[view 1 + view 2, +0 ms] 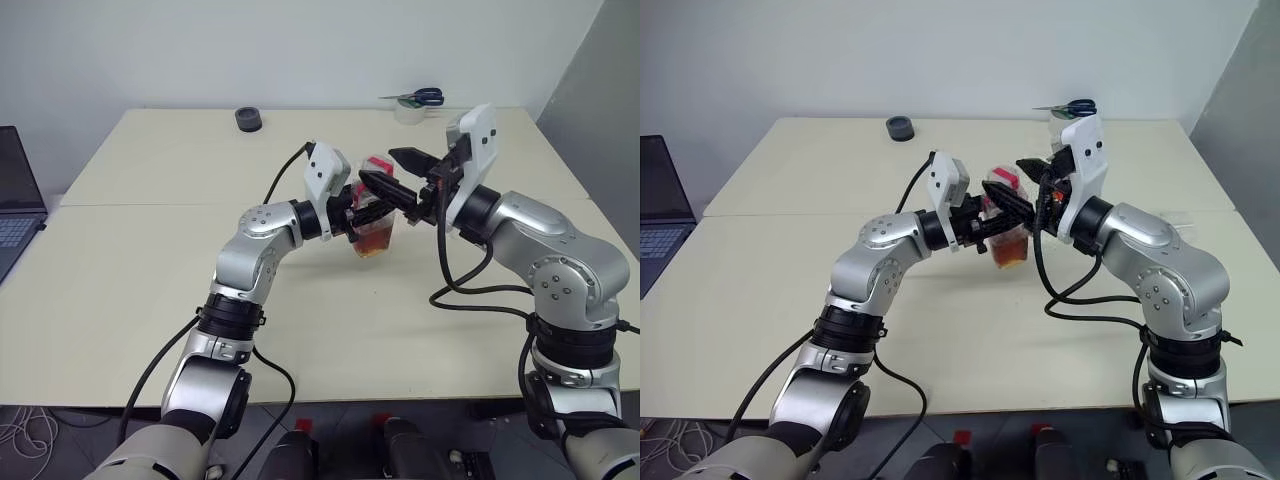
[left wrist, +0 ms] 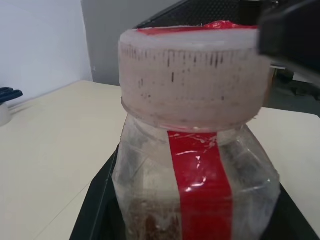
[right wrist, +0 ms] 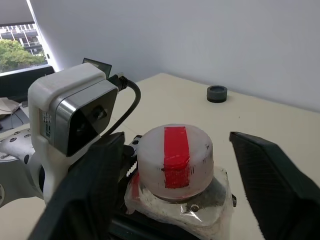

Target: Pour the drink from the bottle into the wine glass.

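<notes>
Bottle (image 1: 377, 225): clear plastic, red label strip, white cap (image 3: 175, 161) crossed with red tape; I see it lifted above the table (image 1: 150, 260), clamped by the left gripper (image 1: 372, 212) around its body. Drink (image 1: 376, 241): reddish-amber, a small amount low in the bottle. Right gripper (image 3: 175, 195): its fingers stand apart on either side of the cap, not pressing it. Background, far table edge: dark round object (image 1: 248, 120), scissors (image 1: 418, 97). Laptop (image 1: 15, 200) at my left.
</notes>
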Controlling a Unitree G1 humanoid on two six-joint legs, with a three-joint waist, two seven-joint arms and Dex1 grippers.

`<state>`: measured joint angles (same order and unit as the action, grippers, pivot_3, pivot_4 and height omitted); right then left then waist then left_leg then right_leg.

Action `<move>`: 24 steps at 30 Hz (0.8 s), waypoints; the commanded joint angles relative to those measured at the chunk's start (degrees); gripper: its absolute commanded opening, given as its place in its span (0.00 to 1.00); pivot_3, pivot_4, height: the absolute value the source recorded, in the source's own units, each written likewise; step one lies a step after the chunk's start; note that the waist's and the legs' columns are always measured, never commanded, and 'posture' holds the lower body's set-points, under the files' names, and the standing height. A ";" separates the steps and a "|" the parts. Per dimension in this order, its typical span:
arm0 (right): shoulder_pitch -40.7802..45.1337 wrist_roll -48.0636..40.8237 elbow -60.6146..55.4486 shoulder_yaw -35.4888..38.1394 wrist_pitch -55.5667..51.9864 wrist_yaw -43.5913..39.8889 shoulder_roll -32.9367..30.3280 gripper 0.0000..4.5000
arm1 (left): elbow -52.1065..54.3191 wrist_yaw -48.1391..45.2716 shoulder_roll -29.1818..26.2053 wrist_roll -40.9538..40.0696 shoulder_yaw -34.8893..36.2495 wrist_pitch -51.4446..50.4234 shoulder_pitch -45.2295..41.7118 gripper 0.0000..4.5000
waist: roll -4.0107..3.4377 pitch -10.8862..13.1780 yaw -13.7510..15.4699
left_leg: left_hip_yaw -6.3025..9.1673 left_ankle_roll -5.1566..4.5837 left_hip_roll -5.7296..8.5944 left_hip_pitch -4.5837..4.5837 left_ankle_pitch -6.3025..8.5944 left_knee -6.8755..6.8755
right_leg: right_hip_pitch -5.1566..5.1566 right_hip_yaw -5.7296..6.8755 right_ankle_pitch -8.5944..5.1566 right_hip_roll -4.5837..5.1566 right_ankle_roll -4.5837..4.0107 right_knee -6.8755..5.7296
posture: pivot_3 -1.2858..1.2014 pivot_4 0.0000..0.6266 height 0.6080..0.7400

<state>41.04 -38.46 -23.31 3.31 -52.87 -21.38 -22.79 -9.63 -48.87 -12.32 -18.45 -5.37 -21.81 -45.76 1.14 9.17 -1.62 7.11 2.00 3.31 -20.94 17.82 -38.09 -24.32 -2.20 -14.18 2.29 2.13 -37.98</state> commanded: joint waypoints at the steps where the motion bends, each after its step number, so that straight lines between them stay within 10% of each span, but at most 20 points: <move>1: 0.24 -1.04 -1.88 1.36 0.94 -0.50 -0.16 0.48 | 3.26 0.28 0.15 -1.08 0.65 0.91 -0.78 0.38 | 0.00 0.00 0.00 | -0.01 0.00 0.00 0.00 0.00 0.00 | 0.00 -0.01 0.00 0.00 0.00 0.00 | 0.52 0.24 1.00; 11: 2.29 -2.15 -0.70 1.22 1.17 -3.19 -1.46 0.41 | 6.62 -1.98 -0.92 -3.31 0.22 -2.22 -0.72 0.38 | 0.00 0.00 -0.01 | 0.00 0.00 0.00 0.00 0.00 0.00 | 0.00 0.00 0.00 0.00 0.00 0.00 | 0.52 0.24 1.00; 24: 19.99 -24.64 13.24 5.83 -10.64 -16.81 -1.70 0.41 | 21.52 -25.39 -18.73 -26.53 0.75 -26.15 -6.85 0.38 | -0.11 0.08 -0.38 | 0.11 -0.04 0.00 0.00 0.01 -0.01 | 0.03 0.10 -0.01 -0.05 -0.01 -0.01 | 0.52 0.24 1.00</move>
<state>58.09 -61.62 -11.46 7.03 -65.06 -38.85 -25.69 6.21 -70.00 -32.30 -41.01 -0.64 -46.37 -50.81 1.03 9.25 -2.00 7.23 1.96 3.31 -20.94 17.84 -38.09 -24.27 -2.08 -14.19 2.24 2.11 -37.96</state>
